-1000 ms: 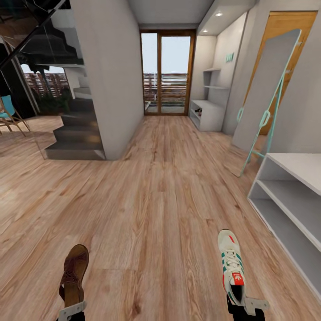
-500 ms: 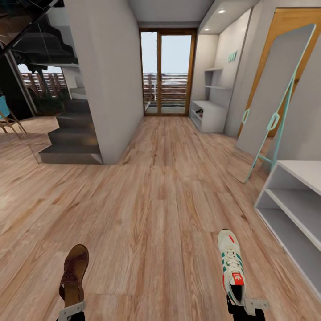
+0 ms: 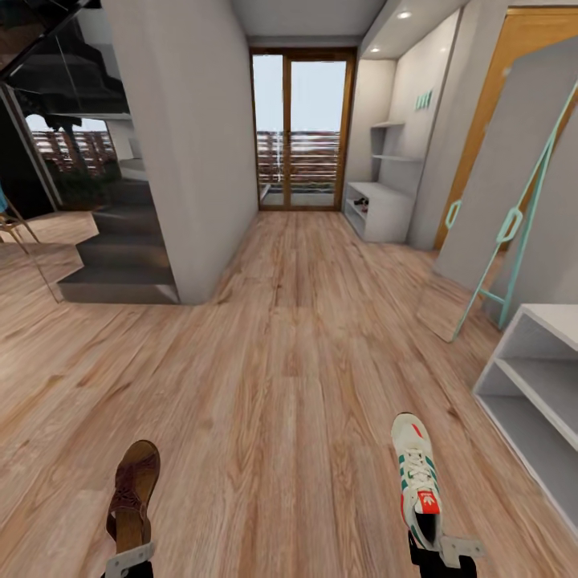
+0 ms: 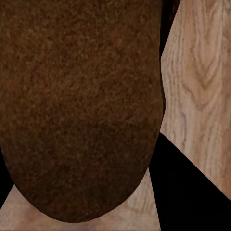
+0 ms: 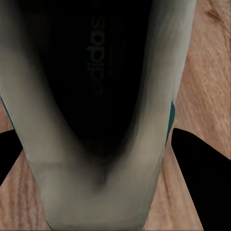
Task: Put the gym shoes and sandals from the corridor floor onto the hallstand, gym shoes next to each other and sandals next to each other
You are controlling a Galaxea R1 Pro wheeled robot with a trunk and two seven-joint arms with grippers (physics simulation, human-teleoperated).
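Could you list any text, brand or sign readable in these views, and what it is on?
"adidas": printed inside the gym shoe, on its dark insole, seen in the right wrist view.
Logo on the shoe's red tongue tab: too small to read.

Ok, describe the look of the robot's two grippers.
Little of either shows. In the head view the left gripper is a pale grey, flat bracket-like piece over a black body at the frame's bottom edge. The right gripper looks the same: light grey angular plates on a black block. In the wrist views the fingers read as plain black wedges. No cables or markings are visible.
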